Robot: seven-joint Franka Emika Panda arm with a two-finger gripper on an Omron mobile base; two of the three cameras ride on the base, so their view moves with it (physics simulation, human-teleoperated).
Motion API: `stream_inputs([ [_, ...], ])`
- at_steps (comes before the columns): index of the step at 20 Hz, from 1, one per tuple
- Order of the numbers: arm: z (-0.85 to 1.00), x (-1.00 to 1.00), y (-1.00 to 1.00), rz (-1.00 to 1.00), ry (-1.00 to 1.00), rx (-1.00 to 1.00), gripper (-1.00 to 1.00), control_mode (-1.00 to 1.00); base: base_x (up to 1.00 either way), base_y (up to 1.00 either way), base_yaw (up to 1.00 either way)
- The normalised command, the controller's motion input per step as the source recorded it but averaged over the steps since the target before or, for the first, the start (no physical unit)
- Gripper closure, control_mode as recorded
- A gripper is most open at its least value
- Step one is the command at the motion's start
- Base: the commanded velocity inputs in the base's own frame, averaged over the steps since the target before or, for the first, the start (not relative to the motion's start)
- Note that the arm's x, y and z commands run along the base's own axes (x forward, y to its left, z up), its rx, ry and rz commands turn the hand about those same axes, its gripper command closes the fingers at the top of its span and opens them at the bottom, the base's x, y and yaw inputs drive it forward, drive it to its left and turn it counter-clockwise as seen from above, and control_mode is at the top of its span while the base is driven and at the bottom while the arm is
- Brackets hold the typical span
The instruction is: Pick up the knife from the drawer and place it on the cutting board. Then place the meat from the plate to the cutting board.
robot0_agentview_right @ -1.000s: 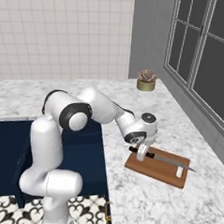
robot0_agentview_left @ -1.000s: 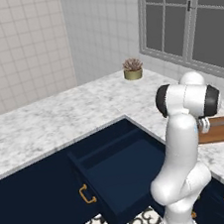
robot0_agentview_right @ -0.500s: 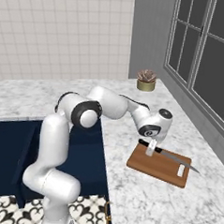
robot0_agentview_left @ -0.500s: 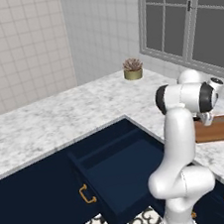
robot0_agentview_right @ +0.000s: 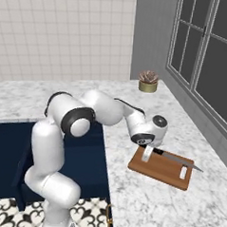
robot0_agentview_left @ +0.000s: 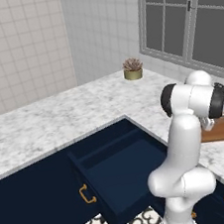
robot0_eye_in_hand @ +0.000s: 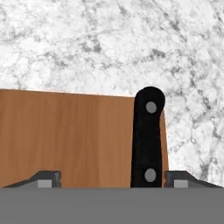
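Lying on board: the knife point(robot0_agentview_right: 173, 159) rests flat on the cutting board point(robot0_agentview_right: 160, 168), black handle toward the arm, blade tip poking past the board's far edge.
Drawer: the navy drawer point(robot0_agentview_left: 122, 170) stands pulled out below the counter, brass handle point(robot0_agentview_left: 85, 194) on its front; the part of its inside that shows is bare.
Gripper: the gripper point(robot0_eye_in_hand: 112, 179) hangs just over the knife handle point(robot0_eye_in_hand: 148, 139), fingertips point(robot0_eye_in_hand: 46, 178) spread wide to either side of it and apart from it, pinching nothing.
Board edges: in the hand view the handle lies along one edge of the board, its rounded end just past the board's corner.
Open room: bare marble countertop point(robot0_agentview_right: 143, 203) surrounds the board; a small potted succulent point(robot0_agentview_right: 148, 81) sits well apart near the window point(robot0_agentview_right: 204, 64).
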Motion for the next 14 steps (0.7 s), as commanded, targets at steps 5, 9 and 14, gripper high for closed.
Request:
stream_inputs([
  [5,0.92,-0.46,0.19,-0.01,-0.12,-0.02,-1.00,-1.00,0.00,0.00,0.00],
  [9,1.00,-0.43,0.51,0.00,-0.08,-0.07,-1.00,-1.00,0.00,0.00,0.00],
  [14,0.96,-0.34,0.58,0.00,-0.02,0.00,-1.00,-1.00,0.00,0.00,0.00],
])
